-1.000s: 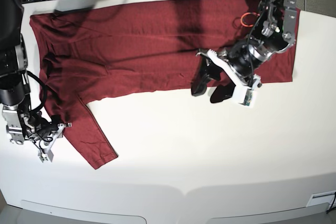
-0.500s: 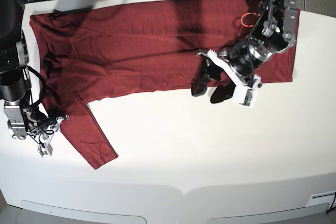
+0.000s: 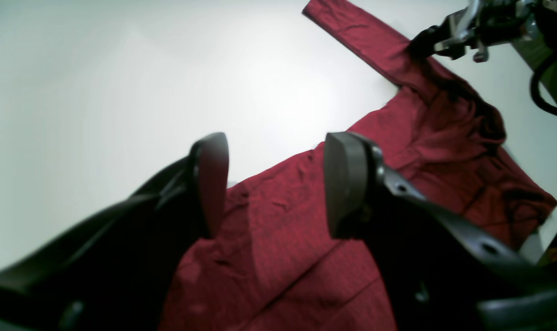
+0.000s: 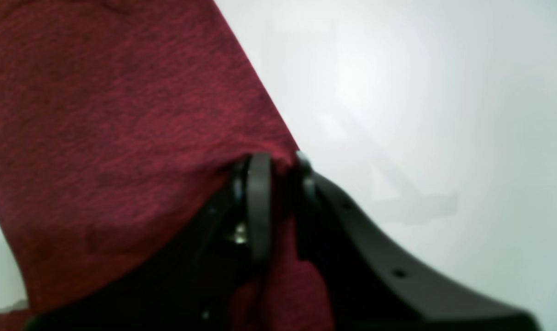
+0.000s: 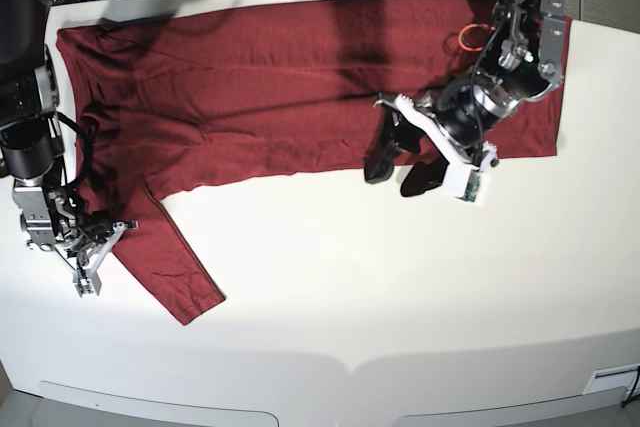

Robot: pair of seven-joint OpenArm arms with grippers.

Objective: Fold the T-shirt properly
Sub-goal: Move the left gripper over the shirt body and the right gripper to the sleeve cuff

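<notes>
The shirt is spread nearly flat across the far half of the white counter, its body running from the far left to the far right, with one long sleeve trailing toward the near left. No fold is seen in the body yet, so the task is judged to be at its very start (only a first grasp has been made).

The right end effector is seen at the left of the base view, and in its wrist view the jaws are pinched narrow on the edge of that sleeve, with cloth bunched between them and the bare counter just beside. The left end effector is held at the right of the scene, over the near edge of the shirt body, with its two dark fingers spread wide and nothing between them; the cloth beneath is not touched.

What is left is judged to be almost everything: the sleeve has to be carried in over the body, the other sleeve (hidden in shadow at the far left) treated likewise, and the body then doubled over and smoothed
</notes>
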